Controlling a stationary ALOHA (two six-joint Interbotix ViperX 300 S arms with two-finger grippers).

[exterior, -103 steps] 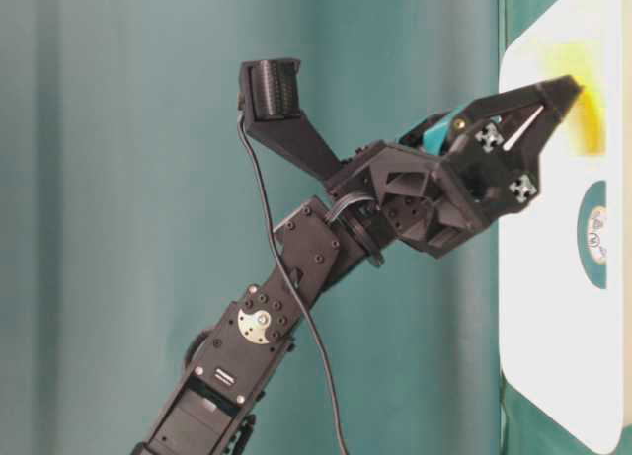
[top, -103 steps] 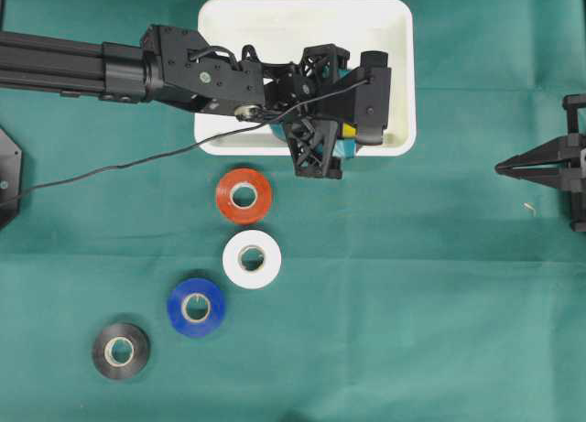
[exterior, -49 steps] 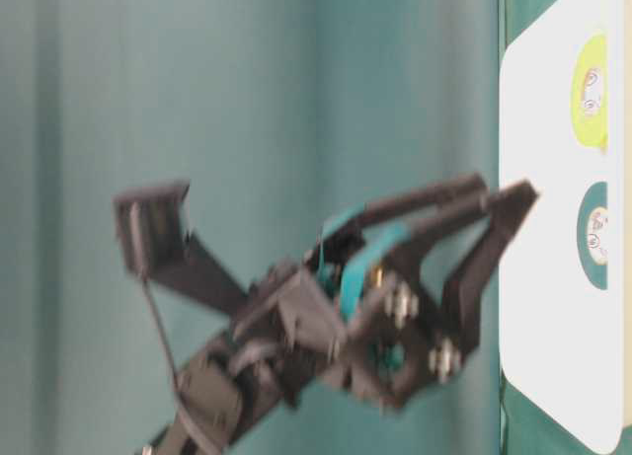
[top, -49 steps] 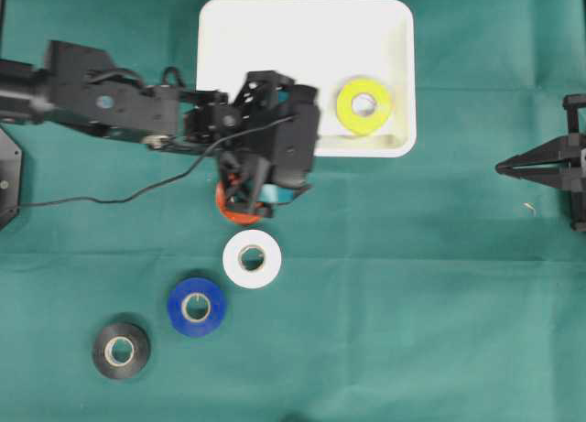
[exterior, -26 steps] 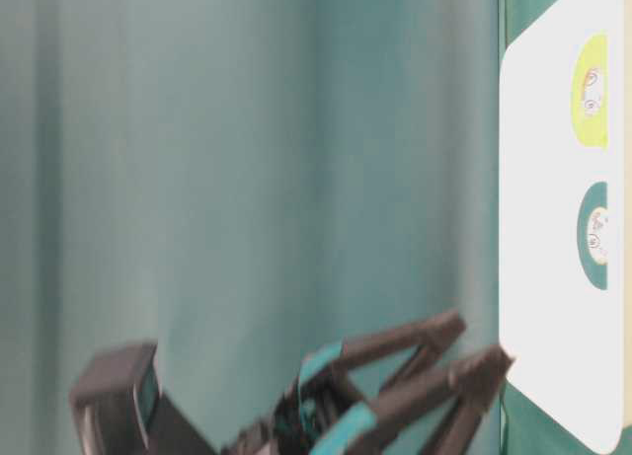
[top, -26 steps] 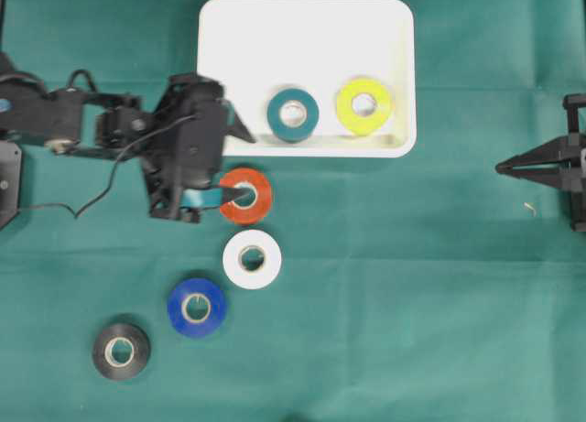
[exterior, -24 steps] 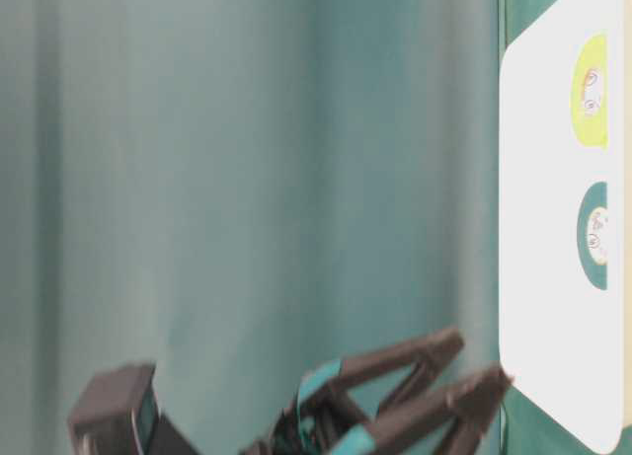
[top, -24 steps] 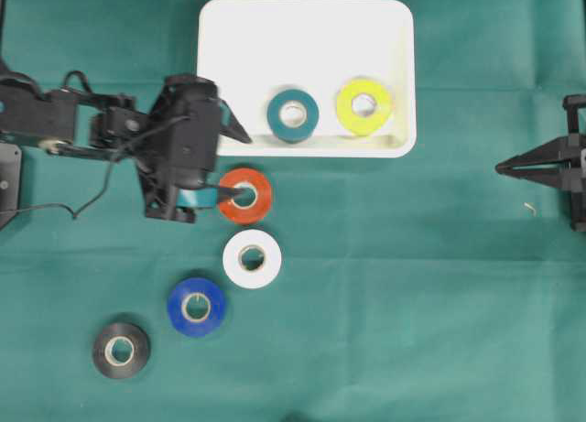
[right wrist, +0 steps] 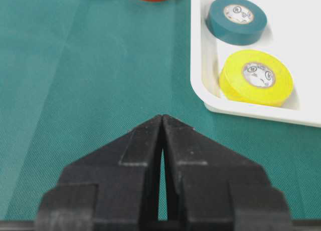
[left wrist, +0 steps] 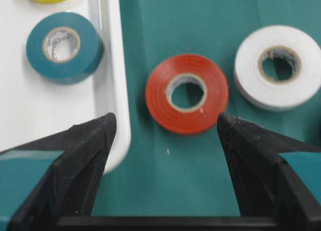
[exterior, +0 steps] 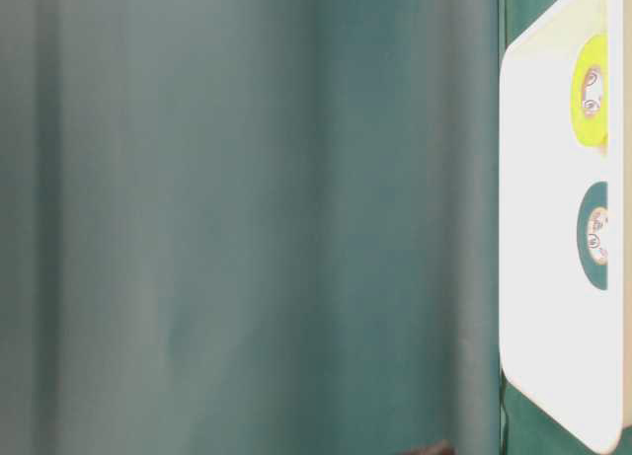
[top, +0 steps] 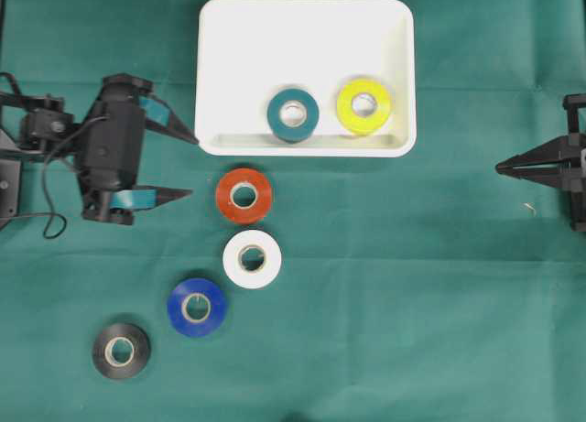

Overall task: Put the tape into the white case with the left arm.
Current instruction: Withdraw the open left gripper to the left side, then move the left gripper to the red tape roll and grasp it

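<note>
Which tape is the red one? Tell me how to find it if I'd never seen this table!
Find the white case at the top of the green table. Just below its lower rim starts a slanting row of four tape rolls running down to the left. The red tape is the top one, nearest the case; its neighbours are white, blue and black.

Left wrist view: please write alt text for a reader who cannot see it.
Open black left gripper frames a red tape roll lying flat on green cloth. Left, a teal tape roll lies inside the white plastic case; right, a white tape roll on the cloth.
</note>
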